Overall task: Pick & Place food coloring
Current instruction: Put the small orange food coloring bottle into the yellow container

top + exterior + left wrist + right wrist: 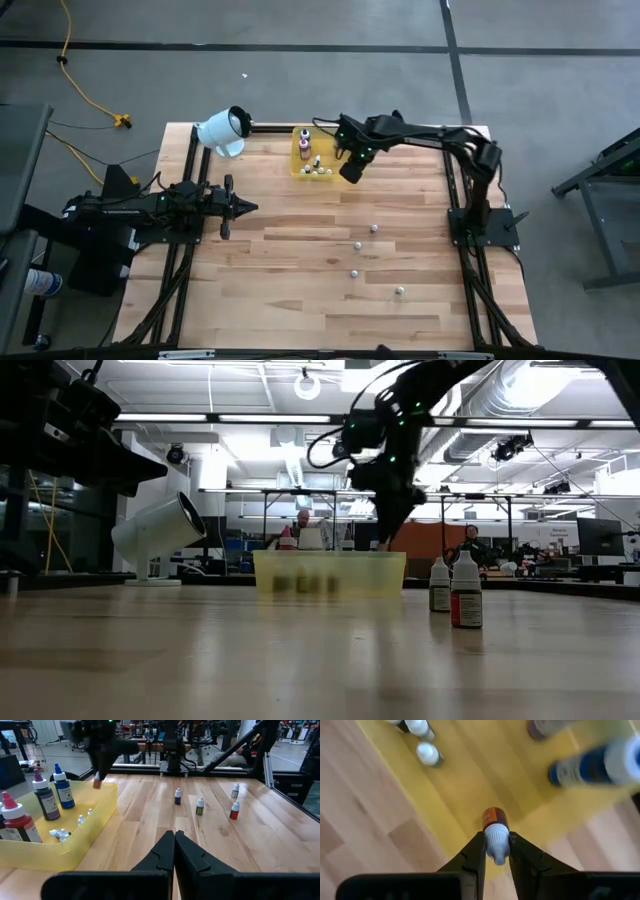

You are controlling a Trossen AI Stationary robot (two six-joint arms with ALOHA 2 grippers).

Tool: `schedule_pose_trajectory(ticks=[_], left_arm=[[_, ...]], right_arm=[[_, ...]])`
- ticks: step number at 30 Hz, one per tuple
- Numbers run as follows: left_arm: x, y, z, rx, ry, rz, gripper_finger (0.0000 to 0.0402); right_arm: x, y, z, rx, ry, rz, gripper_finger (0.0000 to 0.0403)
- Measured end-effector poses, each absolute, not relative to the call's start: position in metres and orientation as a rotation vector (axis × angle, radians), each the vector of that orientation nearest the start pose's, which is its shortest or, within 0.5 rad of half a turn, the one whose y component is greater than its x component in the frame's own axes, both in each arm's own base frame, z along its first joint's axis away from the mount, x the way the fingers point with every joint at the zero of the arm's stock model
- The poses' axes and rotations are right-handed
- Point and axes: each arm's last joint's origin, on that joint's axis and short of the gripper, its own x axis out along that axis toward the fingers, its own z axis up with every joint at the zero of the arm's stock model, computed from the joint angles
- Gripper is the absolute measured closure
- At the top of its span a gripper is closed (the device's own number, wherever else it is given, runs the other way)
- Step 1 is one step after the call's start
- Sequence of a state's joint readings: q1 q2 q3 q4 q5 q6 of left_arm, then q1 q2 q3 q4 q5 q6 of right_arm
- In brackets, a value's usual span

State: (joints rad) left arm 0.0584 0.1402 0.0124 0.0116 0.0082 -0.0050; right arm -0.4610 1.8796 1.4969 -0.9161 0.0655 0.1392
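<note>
My right gripper point(350, 174) hangs over the right end of the yellow tray point(300, 172), shut on a small food coloring bottle point(495, 821) with a brown body and white cap. In the tray stand taller red point(17, 822), purple point(44, 799) and blue point(63, 790) bottles, and small droppers point(60, 834) lie on its floor. Several more small bottles point(357, 244) stand upright on the table to the right of centre. My left gripper point(174, 838) waits shut at the table's left, touching nothing. My right gripper pinches the bottle's white cap end point(497, 844) between its two fingers. The fingers come from above, slanting steeply down. The brown body point(494, 817) sticks out past the fingertips, pointing down, and is lifted clear above the tray.
A big white cylinder point(224, 129) lies at the far left corner, beside the tray. The loose bottles point(200, 806) stand spread over the right half of the table. Bare wood lies between my left gripper and those bottles.
</note>
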Motion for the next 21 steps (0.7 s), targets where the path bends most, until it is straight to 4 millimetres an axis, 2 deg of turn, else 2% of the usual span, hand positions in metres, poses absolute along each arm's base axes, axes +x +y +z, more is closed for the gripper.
schedule_pose_trajectory(ticks=[11, 15, 21], left_arm=[[0.105, 0.006, 0.157, -0.009, 0.116, 0.051, 0.0401], [0.105, 0.006, 0.157, -0.009, 0.116, 0.05, 0.0401], [0.105, 0.006, 0.158, -0.009, 0.116, 0.05, 0.0401]], right_arm=[[0.364, -0.182, 0.195, 0.326, 1.347, -0.473, 0.0336], [0.366, -0.183, 0.186, 0.348, 1.405, -0.46, 0.0336], [0.363, -0.181, 0.184, 0.377, 1.449, -0.473, 0.0331]])
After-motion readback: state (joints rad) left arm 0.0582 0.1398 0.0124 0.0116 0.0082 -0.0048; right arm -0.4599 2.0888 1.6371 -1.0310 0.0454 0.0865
